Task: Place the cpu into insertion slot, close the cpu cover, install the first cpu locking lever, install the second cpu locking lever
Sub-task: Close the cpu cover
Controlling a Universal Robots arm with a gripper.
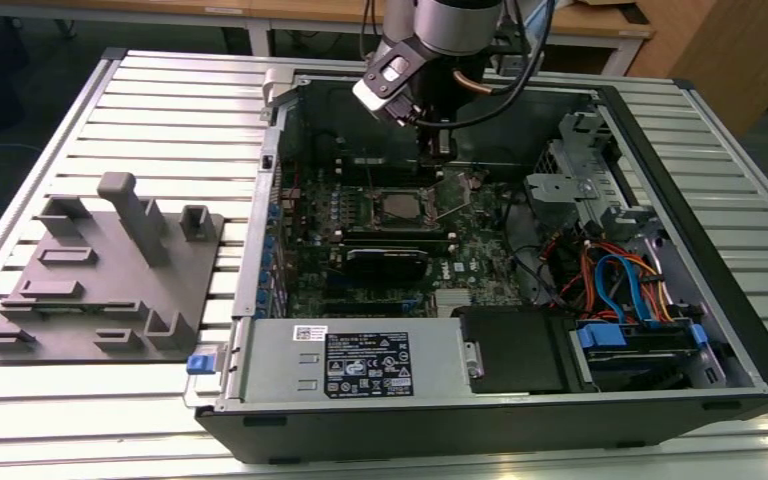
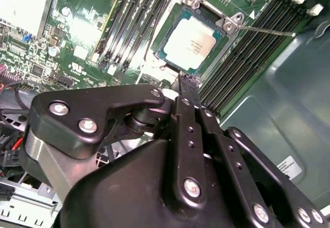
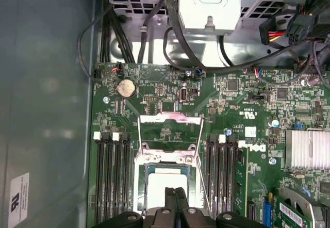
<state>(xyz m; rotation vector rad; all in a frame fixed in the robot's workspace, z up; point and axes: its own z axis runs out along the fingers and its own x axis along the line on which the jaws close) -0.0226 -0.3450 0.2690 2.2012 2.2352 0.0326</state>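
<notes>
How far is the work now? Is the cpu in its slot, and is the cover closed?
Done: the cpu lies flat in the insertion slot. In hand: the gripper, fingers together and empty, hovers at the slot's edge. Left: the cpu cover stands open beyond the slot, and the thin locking levers look unlatched.

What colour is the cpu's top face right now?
The cpu top is pale silver metal, seen best in the second wrist view.
</notes>
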